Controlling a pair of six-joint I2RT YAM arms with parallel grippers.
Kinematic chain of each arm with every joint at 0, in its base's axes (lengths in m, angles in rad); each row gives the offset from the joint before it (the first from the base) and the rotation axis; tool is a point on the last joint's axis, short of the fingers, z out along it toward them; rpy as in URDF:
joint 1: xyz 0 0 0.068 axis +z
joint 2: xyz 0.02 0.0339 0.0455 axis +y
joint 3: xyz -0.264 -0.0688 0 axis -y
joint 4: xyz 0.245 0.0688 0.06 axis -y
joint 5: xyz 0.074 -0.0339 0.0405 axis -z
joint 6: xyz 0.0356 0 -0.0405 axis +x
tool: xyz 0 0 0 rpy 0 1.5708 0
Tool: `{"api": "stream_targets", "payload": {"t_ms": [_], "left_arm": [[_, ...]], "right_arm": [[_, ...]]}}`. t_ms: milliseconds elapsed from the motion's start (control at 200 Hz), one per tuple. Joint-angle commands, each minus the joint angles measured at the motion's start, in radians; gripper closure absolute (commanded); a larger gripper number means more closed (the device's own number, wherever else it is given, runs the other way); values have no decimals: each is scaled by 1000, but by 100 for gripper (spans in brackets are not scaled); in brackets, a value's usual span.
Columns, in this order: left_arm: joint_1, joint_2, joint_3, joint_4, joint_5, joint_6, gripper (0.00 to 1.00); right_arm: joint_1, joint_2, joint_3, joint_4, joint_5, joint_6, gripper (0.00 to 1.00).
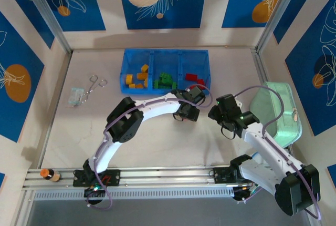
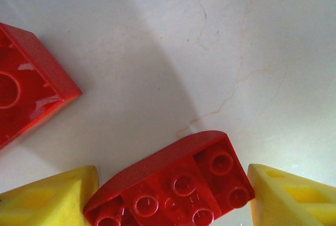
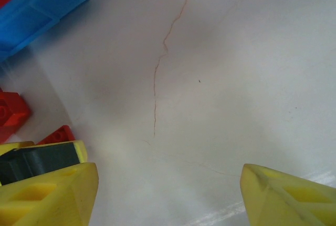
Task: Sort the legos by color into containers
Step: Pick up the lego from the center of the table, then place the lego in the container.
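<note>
A red lego (image 2: 178, 184) with one rounded side lies on the pale table between the yellow fingers (image 2: 52, 199) of my left gripper (image 2: 173, 172). The jaws touch it at both ends. A second red lego (image 2: 26, 94) lies to its upper left. In the top view the left gripper (image 1: 187, 111) is just in front of the blue tray (image 1: 178, 52). The tray's containers hold yellow-orange legos (image 1: 137, 78) on the left, green legos (image 1: 166, 80) in the middle and red legos (image 1: 193, 78) on the right. My right gripper (image 1: 216, 114) (image 3: 169, 171) stands open over bare table with nothing between its fingers.
A mint-green case (image 1: 275, 113) stands at the right edge. Metal scissors (image 1: 94, 85) and a clear packet (image 1: 77, 96) lie at the left. In the right wrist view the tray corner (image 3: 37, 5) and red legos (image 3: 10, 113) sit at the left.
</note>
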Motion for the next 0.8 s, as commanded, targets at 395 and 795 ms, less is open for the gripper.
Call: {"api": "stream_targets", "payload": {"t_ms": [395,795], "left_arm": [[54,-65,210,-73,-38,142,30],[205,122,610,-149,-7,284,29]], "right_arm": [[-12,-57,-16,-52,-20,12,28],[-11,-103,-6,-98,-39,13,29]]}}
